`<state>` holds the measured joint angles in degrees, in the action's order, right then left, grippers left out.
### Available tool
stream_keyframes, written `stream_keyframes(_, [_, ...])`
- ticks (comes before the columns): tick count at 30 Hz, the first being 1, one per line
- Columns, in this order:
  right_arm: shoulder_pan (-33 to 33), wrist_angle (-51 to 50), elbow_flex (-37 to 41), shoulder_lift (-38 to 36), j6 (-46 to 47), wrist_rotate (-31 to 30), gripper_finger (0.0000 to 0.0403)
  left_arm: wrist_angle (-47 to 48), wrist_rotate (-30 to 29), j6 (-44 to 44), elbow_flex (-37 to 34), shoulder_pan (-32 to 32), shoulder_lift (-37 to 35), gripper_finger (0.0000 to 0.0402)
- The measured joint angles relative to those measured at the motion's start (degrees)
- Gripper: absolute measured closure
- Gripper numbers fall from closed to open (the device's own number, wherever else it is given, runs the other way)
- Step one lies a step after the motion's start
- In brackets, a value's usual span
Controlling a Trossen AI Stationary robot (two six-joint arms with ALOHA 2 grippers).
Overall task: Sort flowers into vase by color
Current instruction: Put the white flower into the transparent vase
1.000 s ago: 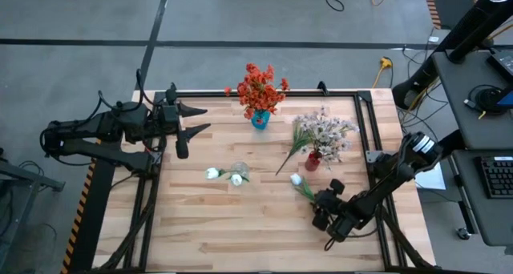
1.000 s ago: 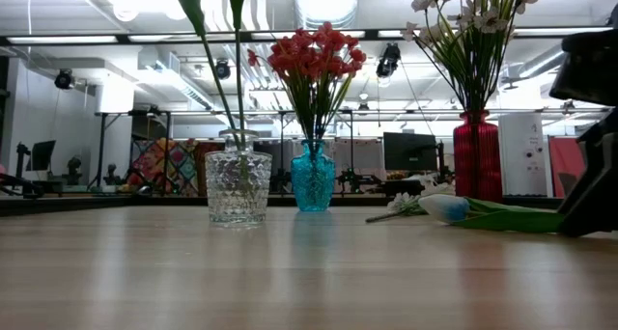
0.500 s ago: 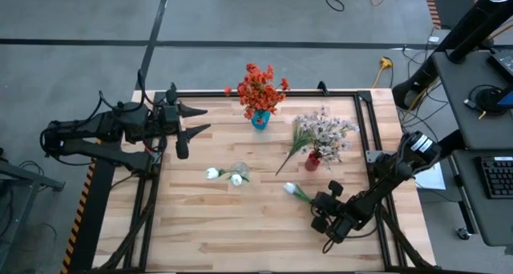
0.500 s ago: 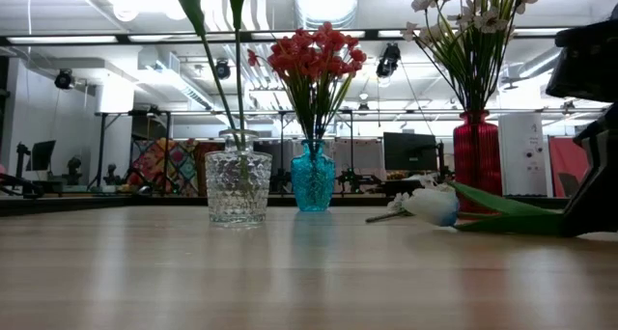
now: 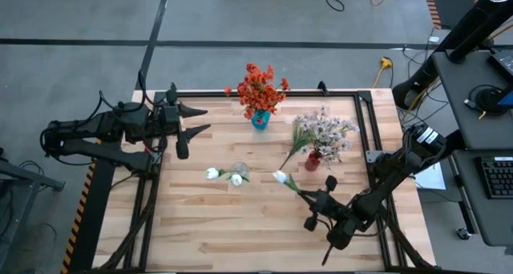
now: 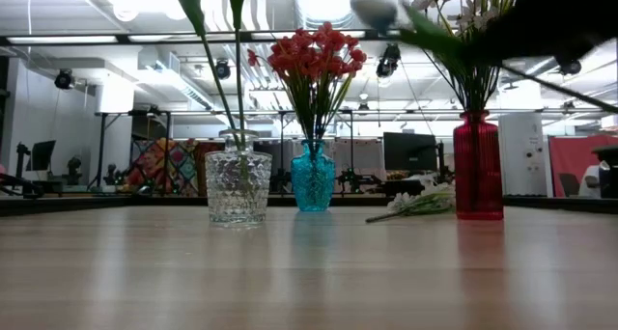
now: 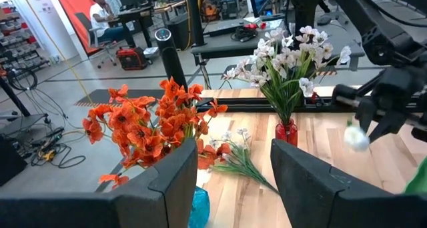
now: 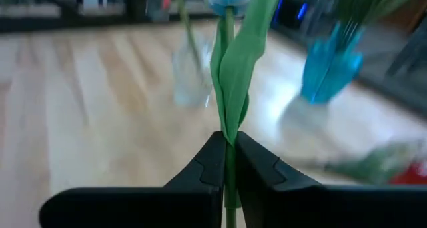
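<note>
On the wooden desk (image 5: 240, 218), right hand (image 5: 314, 203), clamped on the white tulip (image 5: 280, 178), should pass it to the left hand.

bright even overhead light; soft shadows, right wrist view motion-blurred

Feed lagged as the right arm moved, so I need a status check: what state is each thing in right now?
White tulip: lifted, held by its stem.
Right claw: shut on the tulip stem.
Left claw: open, empty, at the table's left edge.
Clear vase: upright, two white tulips in.
Blue vase: upright, orange-red flowers.
Red vase: upright, pale blossoms.
Loose spray: lying beside the red vase.
</note>
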<state>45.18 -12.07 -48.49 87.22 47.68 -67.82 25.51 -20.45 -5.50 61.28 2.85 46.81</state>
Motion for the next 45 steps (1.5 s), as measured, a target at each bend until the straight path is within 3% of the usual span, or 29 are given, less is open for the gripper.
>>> stream_keyframes(2, [-0.7,6.4,0.0,0.0,-6.5,-3.5,0.0385,0.0,0.0,0.0,0.0,0.0,0.0,0.0229])
stream_keyframes(5, [-3.0,16.5,0.0,0.0,-15.2,-3.5,0.0385,0.0,0.0,-0.5,0.0,0.0,0.0,0.0229])
stream_keyframes(10, [-7.9,37.4,0.0,0.1,-32.6,10.5,0.0385,0.0,0.0,-1.0,0.0,0.0,0.0,0.0228])
stream_keyframes(16, [-9.5,58.6,0.0,0.0,-56.7,12.9,0.0385,0.0,0.0,-1.5,0.0,0.0,0.0,0.0228])
stream_keyframes(20, [-12.1,73.7,0.0,0.5,-70.5,24.0,0.0385,-0.1,0.0,-2.0,0.0,0.0,0.0,0.0228])
stream_keyframes(25, [-18.9,82.0,0.0,2.2,-74.0,39.4,0.0385,-0.2,0.0,-2.6,0.0,0.0,0.0,0.0229])
stream_keyframes(32, [-27.7,97.4,0.0,8.3,-76.0,47.8,0.0385,-0.1,0.0,-2.5,0.0,0.0,0.0,0.0229])
stream_keyframes(34, [-29.3,102.2,0.0,10.5,-76.9,49.4,0.0385,0.1,0.0,-2.6,0.0,0.0,0.0,0.0229])
stream_keyframes(43, [-31.4,102.0,-7.5,18.4,-78.6,52.9,0.0385,1.9,0.1,-2.6,0.0,0.0,0.1,0.0229])
stream_keyframes(45, [-31.3,101.9,-9.7,20.1,-79.8,53.1,0.0385,2.4,2.8,-2.6,0.0,0.0,0.5,0.0228])
